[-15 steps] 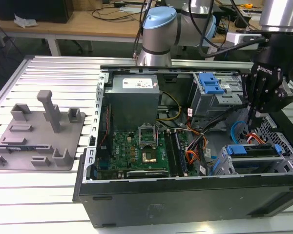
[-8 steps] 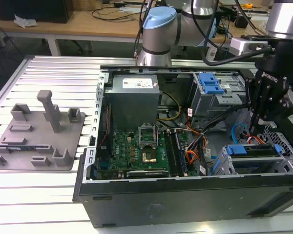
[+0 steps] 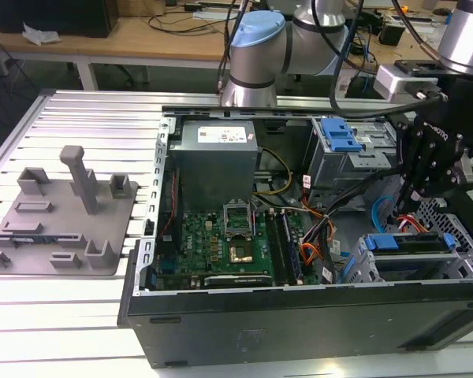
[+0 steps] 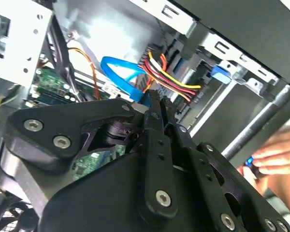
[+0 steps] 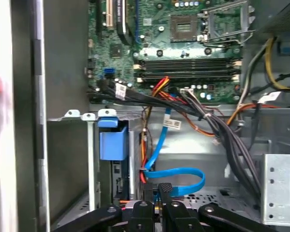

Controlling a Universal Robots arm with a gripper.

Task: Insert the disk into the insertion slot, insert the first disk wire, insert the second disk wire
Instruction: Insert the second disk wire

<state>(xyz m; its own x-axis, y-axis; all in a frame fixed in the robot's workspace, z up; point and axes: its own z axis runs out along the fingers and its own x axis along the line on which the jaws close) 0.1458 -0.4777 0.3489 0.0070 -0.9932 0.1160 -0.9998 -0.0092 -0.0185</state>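
**My fingers pinch a blue wire above the seated disk**

On the exterior view's left a grey fixture plate [image 3: 59, 216] lies on the table, then the open computer case [image 3: 299, 315] with its motherboard [image 3: 221, 244]. Toward the right, the disk [image 3: 414, 256] sits in the insertion slot [image 3: 363, 272]. My gripper [image 5: 160, 193] is narrowed on the blue wire [image 5: 176, 174], just above that disk.

The end effector [image 4: 154, 104] is showing matt black metal links with bright screws. The insertion slot [image 3: 414, 264] is looking like dull grey perforated metal, the disk [image 3: 406, 242] edged in glossy blue plastic. The worktop [image 3: 79, 118] is gleaming as ribbed aluminium.
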